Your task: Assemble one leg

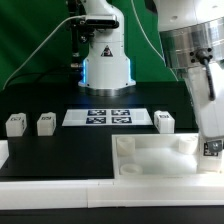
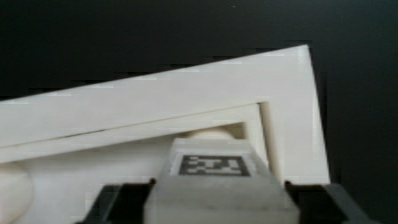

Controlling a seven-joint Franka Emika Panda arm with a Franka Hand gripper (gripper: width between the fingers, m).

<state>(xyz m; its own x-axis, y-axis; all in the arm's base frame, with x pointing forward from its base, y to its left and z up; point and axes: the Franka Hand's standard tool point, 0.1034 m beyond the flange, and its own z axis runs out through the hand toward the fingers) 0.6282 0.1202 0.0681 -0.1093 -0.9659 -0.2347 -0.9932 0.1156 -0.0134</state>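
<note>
My gripper (image 1: 211, 143) is shut on a leg (image 1: 211, 149), a small white post with a black-and-white tag, at the exterior view's right. It holds the leg upright over the near right corner of the large white tabletop (image 1: 160, 157). In the wrist view the leg (image 2: 217, 170) sits between the dark fingers (image 2: 128, 203), tag facing the camera, with the tabletop's raised rim and corner (image 2: 294, 100) just beyond it. Whether the leg touches a socket is hidden.
Three more legs lie on the black table: two at the exterior view's left (image 1: 14, 123) (image 1: 45, 123) and one right of centre (image 1: 165, 121). The marker board (image 1: 110, 117) lies in the middle, before the robot base (image 1: 106, 60). A white border (image 1: 60, 190) runs along the front.
</note>
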